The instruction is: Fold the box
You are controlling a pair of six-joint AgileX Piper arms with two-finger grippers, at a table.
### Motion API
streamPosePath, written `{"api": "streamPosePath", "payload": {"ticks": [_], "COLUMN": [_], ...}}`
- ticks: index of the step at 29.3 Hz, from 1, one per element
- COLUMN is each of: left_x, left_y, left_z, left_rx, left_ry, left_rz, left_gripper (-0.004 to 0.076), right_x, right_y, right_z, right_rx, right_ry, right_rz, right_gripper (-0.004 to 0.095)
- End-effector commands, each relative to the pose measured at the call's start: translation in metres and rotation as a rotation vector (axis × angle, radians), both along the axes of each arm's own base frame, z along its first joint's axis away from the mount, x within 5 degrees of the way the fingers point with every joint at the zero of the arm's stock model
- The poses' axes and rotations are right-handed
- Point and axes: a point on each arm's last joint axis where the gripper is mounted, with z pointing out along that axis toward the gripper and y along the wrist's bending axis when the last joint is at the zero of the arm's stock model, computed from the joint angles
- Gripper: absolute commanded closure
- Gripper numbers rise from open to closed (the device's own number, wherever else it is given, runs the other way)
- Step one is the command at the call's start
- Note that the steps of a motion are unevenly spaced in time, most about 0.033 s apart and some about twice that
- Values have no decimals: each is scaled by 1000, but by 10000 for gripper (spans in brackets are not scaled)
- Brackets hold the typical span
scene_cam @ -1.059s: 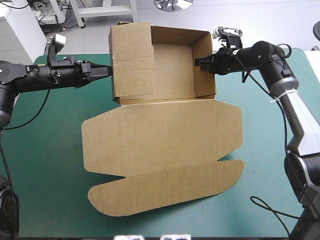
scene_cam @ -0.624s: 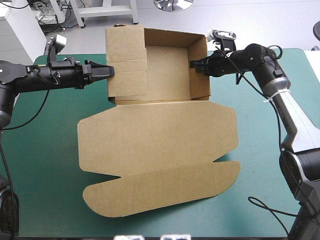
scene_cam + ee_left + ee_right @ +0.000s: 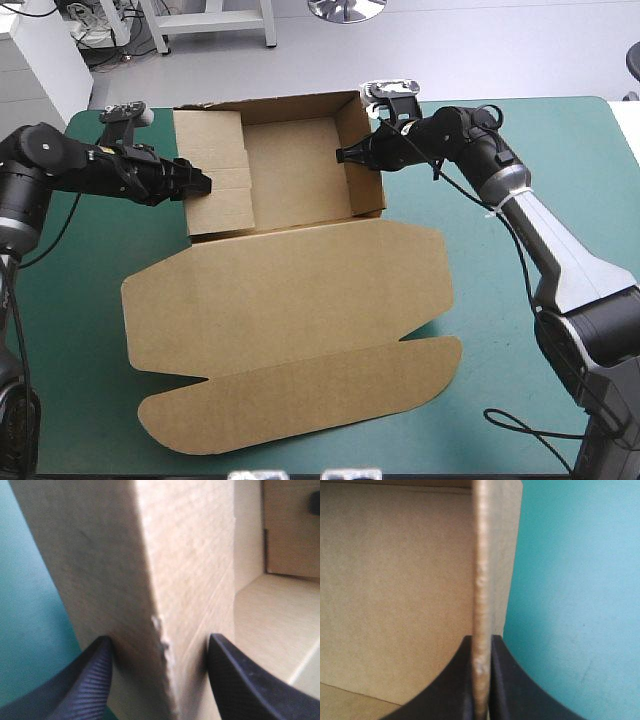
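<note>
The left gripper (image 3: 159, 640) is open around the left wall of the brown box (image 3: 300, 170): a thick doubled fold of board is in the gap, with one jaw to each side. The right gripper (image 3: 481, 639) is all but closed, pinching the right wall edge-on. Just outside each gripper's outer jaw is the teal-green cover (image 3: 70, 400). Ahead of the inner jaws lies the tray's floor, with the back wall upright. The lid (image 3: 290, 300) lies flat on the cover, on the robot's side of the tray.
</note>
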Motion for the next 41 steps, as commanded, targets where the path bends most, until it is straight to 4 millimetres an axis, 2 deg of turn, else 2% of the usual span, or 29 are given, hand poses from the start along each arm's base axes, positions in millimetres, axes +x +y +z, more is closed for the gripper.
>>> {"api": "streamPosePath", "payload": {"ticks": [1, 3, 6, 7, 9, 10, 16, 26, 30, 34, 38, 41], "left_x": [-3, -1, -1, -1, -1, -1, 1, 15, 19, 22, 24, 26], "left_y": [-7, -11, -16, -18, -25, -27, -38, -79, -100, -119, -124, -125], "left_z": [20, 19, 19, 19, 20, 20, 19, -22, -43, -65, -75, -78], "left_rx": [89, 125, 158, 163, 177, 175, 127, 180, 236, 301, 320, 324], "left_ry": [-124, -133, -150, -157, -175, -181, -167, -12, 56, 108, 132, 140], "left_rz": [110, 143, 154, 147, 130, 126, 145, 68, 35, -1, -15, -16], "left_gripper": [323, 342, 447, 503, 690, 732, 734, 734, 734, 734, 734, 734], "right_x": [-23, -26, -28, -29, -32, -33, -42, -50, -46, -38, -34, -28], "right_y": [13, 17, 16, 16, 15, 14, 11, -7, -8, -2, 7, 7], "right_z": [41, 40, 38, 36, 32, 31, 29, 14, 5, -14, -26, -31], "right_rx": [129, 122, 104, 89, 48, 38, -5, -230, -253, -255, -211, -223], "right_ry": [-72, -64, -40, -30, 18, 31, 101, 258, 287, 366, 415, 389], "right_rz": [29, 42, 54, 60, 82, 89, 105, 48, 29, 25, 42, 26], "right_gripper": [917, 917, 917, 915, 916, 916, 916, 918, 921, 921, 921, 921]}}
